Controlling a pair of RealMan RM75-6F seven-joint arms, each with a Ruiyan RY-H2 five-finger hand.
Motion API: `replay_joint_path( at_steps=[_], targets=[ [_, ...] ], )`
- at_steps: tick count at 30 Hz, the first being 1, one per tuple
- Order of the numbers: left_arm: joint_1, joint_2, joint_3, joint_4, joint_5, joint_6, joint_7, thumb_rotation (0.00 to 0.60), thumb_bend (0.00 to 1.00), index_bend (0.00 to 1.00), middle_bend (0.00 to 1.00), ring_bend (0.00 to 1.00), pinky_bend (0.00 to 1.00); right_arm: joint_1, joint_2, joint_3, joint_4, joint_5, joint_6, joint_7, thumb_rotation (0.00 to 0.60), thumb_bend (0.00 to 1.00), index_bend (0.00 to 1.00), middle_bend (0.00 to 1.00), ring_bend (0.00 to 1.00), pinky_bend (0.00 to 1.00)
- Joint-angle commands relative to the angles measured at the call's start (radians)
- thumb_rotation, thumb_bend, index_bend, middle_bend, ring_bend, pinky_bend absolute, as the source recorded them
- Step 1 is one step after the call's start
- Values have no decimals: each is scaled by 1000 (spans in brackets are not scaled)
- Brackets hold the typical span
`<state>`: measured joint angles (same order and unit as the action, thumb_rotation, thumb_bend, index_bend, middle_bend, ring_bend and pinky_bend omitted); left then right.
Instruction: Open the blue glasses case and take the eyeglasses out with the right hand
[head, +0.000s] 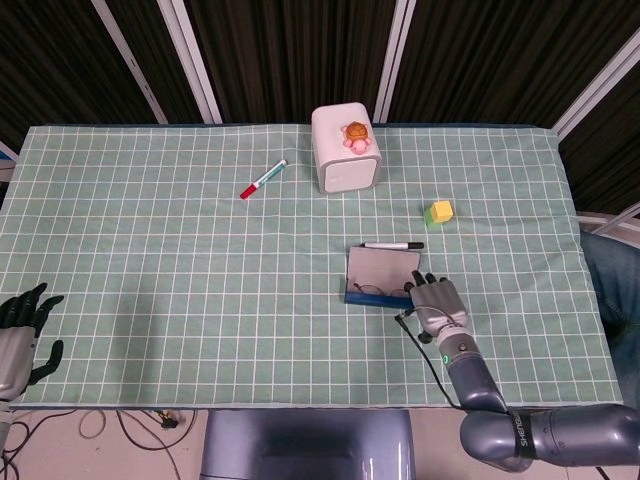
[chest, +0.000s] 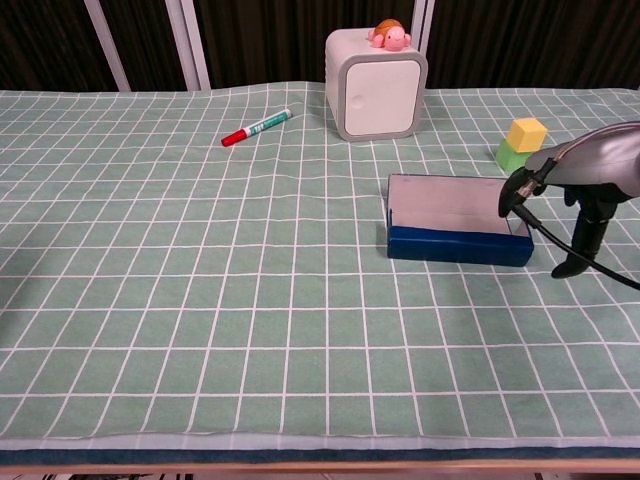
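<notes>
While the blue rectangular glasses case (head: 379, 275) lies open, thin-framed eyeglasses (head: 378, 291) rest inside.
Right robot hand (head: 437, 301) released beside it; black marker pen (head: 392, 245) just beyond.

Green white-gridded tablecloth (head: 180, 250) — blue glasses case (chest: 458, 245), red-capped marker (head: 263, 179), yellow-and-green block (chest: 523, 143).

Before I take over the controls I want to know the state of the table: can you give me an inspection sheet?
Surface: green checked cloth, flat.
Job's things: blue glasses case open, lid up; glasses inside.
Clutter: red-capped marker; black marker behind the case; white box with toy turtle; yellow-green block.
Hands: right hand beside the case, empty; left hand at the near left edge, open.
Cables: black cable along the right wrist.
Surroundings: dark slatted wall.
</notes>
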<state>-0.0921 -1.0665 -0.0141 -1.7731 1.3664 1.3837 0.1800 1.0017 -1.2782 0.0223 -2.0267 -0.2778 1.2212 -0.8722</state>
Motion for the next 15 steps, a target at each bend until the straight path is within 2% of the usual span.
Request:
replay_joint_path(
  at_steps=[1,9,15],
  targets=[
    [0,0,0,-1,-1,-1,1,600,463,153,0,0,70,-8,2,-7,-9,-7,10,-2,600,238,253,55,123,239],
    [0,1,1,-3,-4,-3,3,600,462,152,0,0,71,-39,-12,-13,6,-55,35,19,600,237,250,17,107,239],
    [0,1,0,-4,-6,-3,3,600,463,152,0,0,70,-50,-30,-1,45,-50,23,29,600,237,249,16,107,239]
  ],
)
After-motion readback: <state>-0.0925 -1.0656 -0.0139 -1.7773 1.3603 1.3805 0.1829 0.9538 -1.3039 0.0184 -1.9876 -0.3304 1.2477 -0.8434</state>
